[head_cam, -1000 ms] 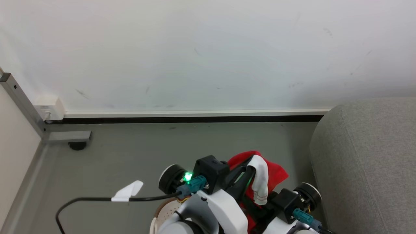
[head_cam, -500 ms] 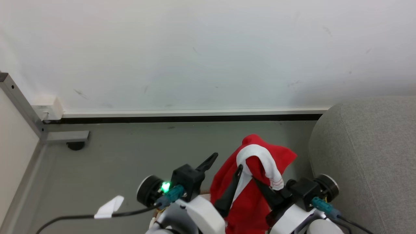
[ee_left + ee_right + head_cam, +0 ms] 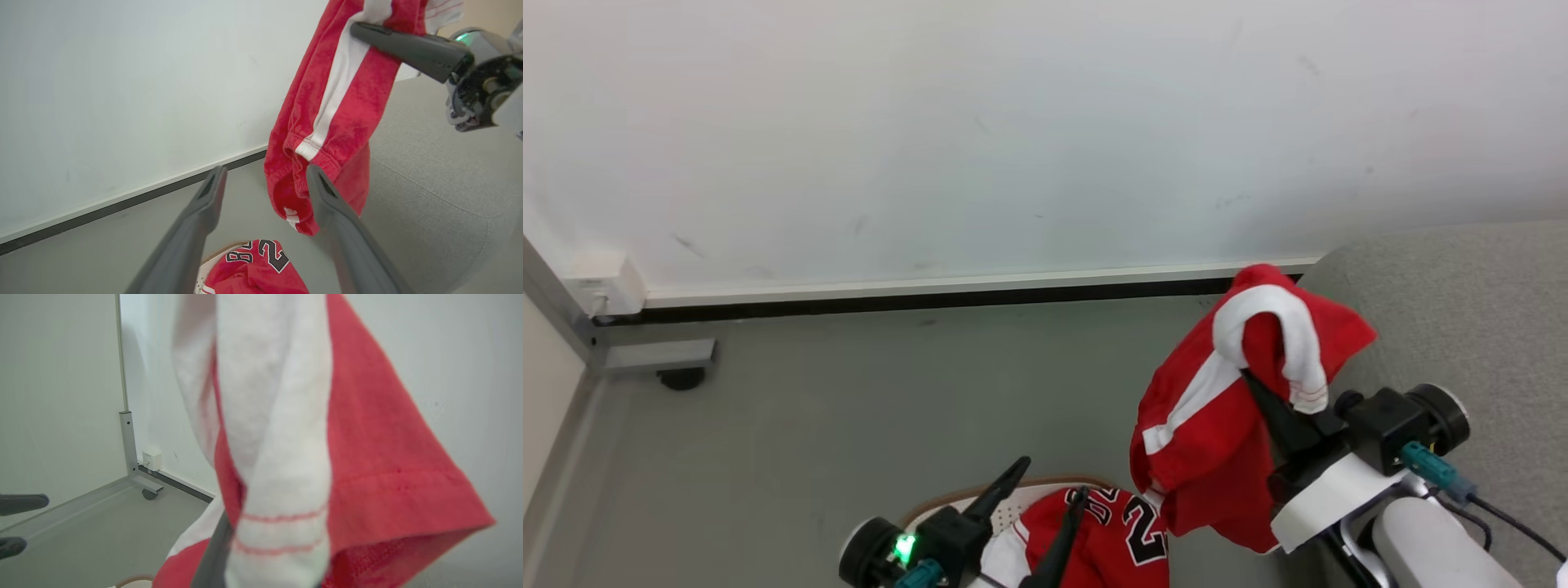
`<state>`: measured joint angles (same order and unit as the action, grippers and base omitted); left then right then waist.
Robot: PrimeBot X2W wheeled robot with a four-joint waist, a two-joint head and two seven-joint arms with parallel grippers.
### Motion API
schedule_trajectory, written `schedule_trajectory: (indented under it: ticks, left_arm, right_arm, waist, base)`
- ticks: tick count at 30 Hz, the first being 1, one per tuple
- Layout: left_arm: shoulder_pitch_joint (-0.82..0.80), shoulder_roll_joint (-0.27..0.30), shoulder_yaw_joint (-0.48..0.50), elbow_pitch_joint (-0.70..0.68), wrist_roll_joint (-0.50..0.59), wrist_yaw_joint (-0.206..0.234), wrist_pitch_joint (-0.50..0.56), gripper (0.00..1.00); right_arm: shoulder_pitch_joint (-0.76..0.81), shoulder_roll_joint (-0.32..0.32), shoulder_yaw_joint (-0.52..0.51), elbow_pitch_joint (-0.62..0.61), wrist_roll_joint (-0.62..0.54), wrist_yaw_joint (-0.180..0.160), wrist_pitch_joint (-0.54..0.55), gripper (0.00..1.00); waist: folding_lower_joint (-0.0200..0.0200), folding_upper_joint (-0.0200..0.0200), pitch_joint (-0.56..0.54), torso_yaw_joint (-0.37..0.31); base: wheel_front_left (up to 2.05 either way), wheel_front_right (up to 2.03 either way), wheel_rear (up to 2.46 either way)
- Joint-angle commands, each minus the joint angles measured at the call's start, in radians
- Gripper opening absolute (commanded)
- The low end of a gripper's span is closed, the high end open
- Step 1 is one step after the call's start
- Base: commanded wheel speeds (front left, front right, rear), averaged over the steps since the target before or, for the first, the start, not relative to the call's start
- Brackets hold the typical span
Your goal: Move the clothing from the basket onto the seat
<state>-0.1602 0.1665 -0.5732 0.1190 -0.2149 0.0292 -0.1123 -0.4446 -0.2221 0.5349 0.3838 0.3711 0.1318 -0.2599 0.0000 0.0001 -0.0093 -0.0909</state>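
Partway: right gripper (image 3: 1259, 390), jaws clamped on a red white-striped garment (image 3: 1217, 441), holds it aloft just beside the seat (image 3: 1462, 310), not yet on it; numbered jersey (image 3: 1111, 531) lies in the basket (image 3: 964, 496) by the left gripper (image 3: 1045, 486), jaws apart, empty.

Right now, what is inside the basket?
A red numbered jersey lies in the basket. Whatever is under it is covered, and the basket's near part is out of frame.
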Motion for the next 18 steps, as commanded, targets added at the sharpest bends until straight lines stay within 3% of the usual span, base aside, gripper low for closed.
schedule_trajectory:
  ticks: [1, 8, 18]
  left_arm:
    - [0.002, -0.005, 0.000, 0.006, -0.013, -0.001, -0.012, 1.00]
    - [-0.029, -0.026, -0.010, 0.056, -0.027, -0.015, -0.054, 1.00]
    - [-0.049, -0.071, -0.074, 0.092, -0.023, -0.037, -0.075, 1.00]
  right_arm:
    - [-0.007, -0.008, -0.006, -0.006, 0.002, -0.002, 0.001, 0.00]
    - [0.009, -0.038, -0.037, -0.047, -0.002, -0.002, 0.027, 0.00]
    - [0.035, -0.082, -0.068, -0.120, 0.006, -0.002, 0.062, 0.00]
  waist:
    - [0.0000, -0.0001, 0.001, -0.006]
    - [0.0000, -0.0001, 0.008, -0.063]
    - [0.0000, -0.0001, 0.026, -0.217]
  base:
    - [0.00, 0.00, 0.00]
    - [0.00, 0.00, 0.00]
    - [0.00, 0.00, 0.00]
